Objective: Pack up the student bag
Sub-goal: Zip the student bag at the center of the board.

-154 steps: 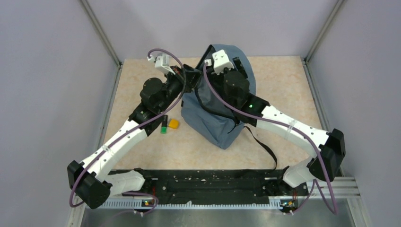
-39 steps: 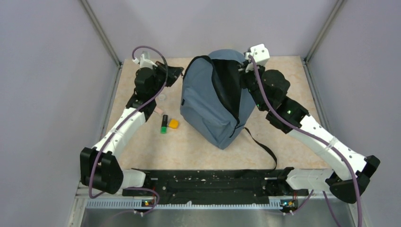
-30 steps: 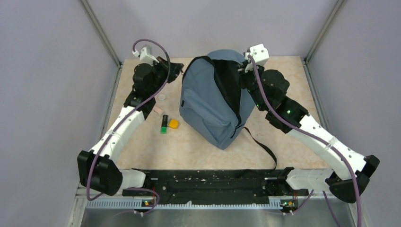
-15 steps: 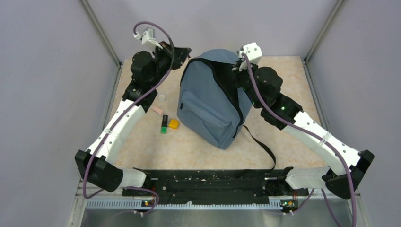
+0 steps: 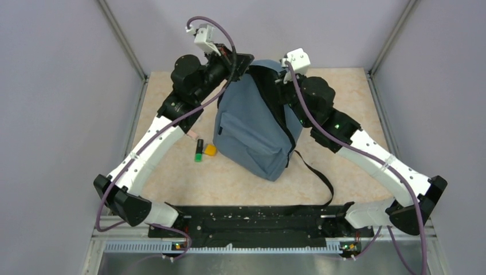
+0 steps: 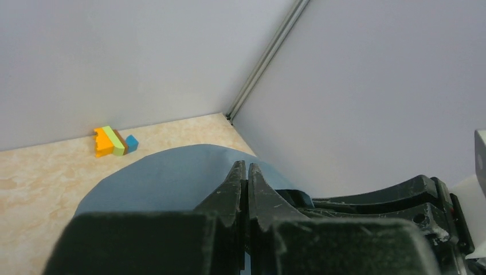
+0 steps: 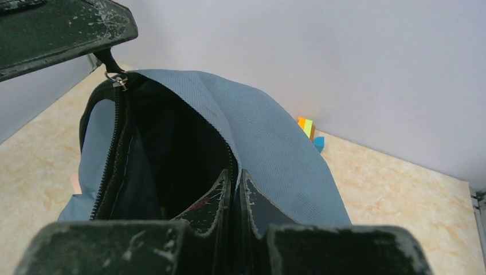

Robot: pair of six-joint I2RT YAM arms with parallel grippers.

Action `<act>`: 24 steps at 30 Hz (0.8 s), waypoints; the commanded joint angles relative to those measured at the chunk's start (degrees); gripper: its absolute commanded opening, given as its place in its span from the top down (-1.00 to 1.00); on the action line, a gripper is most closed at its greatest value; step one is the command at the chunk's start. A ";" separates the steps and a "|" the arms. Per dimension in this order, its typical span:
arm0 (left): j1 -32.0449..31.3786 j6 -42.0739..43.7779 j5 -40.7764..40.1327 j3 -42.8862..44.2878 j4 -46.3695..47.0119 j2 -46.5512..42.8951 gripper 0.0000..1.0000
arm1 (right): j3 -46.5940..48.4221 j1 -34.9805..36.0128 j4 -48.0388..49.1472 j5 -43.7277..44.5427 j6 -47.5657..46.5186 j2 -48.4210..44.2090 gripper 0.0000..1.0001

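I found the student bag (image 5: pixel 252 129) at table centre, its long axis running from 12 o'clock, where the mouth was, to about 5 o'clock, where the base rested. Both arms met at the 12 o'clock end. The left gripper (image 6: pixel 247 167) had its fingers together, and the right wrist view showed it clamped on the zipper pull (image 7: pixel 107 61) at the 11 o'clock corner of the mouth. The right gripper (image 7: pixel 235 175) had its fingers pinched on the fabric lip at the 1 o'clock side, so the main compartment (image 7: pixel 166 154) gaped dark between the two holds. I could not make out any contents.

Loose items lay on the table (image 5: pixel 355 91) at 9 o'clock of the bag: a green marker (image 5: pixel 198 152) just beside an orange block (image 5: pixel 211 150), with a small pink item (image 5: pixel 192 135) near them. I judged the left arm nearer to these, with the mouth at 1 o'clock from them. A stack of coloured blocks (image 6: pixel 114 141) stood by the back wall, behind the bag
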 commanded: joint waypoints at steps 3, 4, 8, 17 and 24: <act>-1.24 8.33 -1.41 4.79 5.62 -4.52 1.00 | 4.60 0.59 0.37 -1.98 -0.86 -4.02 0.33; -1.28 9.34 -1.04 4.78 5.04 -4.96 1.00 | 4.69 0.59 0.42 -3.07 -1.13 -4.81 0.16; -1.29 8.71 3.36 7.82 4.38 -4.27 1.00 | 6.30 0.48 -0.10 -7.91 -0.89 -6.65 -0.07; -3.01 7.34 7.79 13.68 -0.56 0.41 1.00 | 4.95 0.42 4.05 -24.09 -2.26 -6.25 -0.08; -3.03 9.78 6.45 13.35 -5.77 -2.23 1.00 | 3.69 -2.76 8.98 -33.80 -0.87 -3.79 0.08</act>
